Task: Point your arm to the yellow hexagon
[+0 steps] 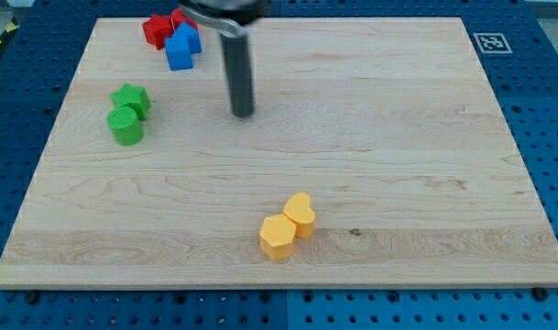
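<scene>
The yellow hexagon (278, 236) lies near the view's bottom, a little left of the middle, touching a yellow heart-shaped block (300, 214) at its upper right. My tip (243, 114) stands on the board in the upper middle-left, well above the hexagon and apart from every block.
A green star block (132, 98) and a green cylinder (126, 126) sit together at the view's left. Red blocks (158, 29) and two blue blocks (180, 49) cluster at the top left, left of the rod. A marker tag (489, 41) lies off the wooden board's (398, 137) top right corner.
</scene>
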### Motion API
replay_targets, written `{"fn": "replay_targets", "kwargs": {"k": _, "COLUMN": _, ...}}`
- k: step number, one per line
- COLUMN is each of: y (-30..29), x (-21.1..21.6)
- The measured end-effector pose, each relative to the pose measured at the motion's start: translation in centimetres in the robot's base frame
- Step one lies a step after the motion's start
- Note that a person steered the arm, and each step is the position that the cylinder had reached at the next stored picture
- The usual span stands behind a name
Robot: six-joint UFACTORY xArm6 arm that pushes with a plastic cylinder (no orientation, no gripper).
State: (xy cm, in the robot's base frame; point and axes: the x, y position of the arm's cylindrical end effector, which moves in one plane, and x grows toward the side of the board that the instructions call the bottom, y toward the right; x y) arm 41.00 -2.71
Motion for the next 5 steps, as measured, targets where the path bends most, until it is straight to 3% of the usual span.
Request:
{"fn": "replay_targets", "kwargs": {"k": 1, "y": 6.7, "x": 2.2}}
{"fn": "replay_targets", "kwargs": {"k": 3, "y": 8.0, "x": 3.7}}
{"fn": "replay_targets", "kwargs": {"k": 4, "y": 10.6, "x": 12.0}}
{"fn": "replay_targets", "kwargs": {"k": 5, "y": 12.8, "x": 14.9}}
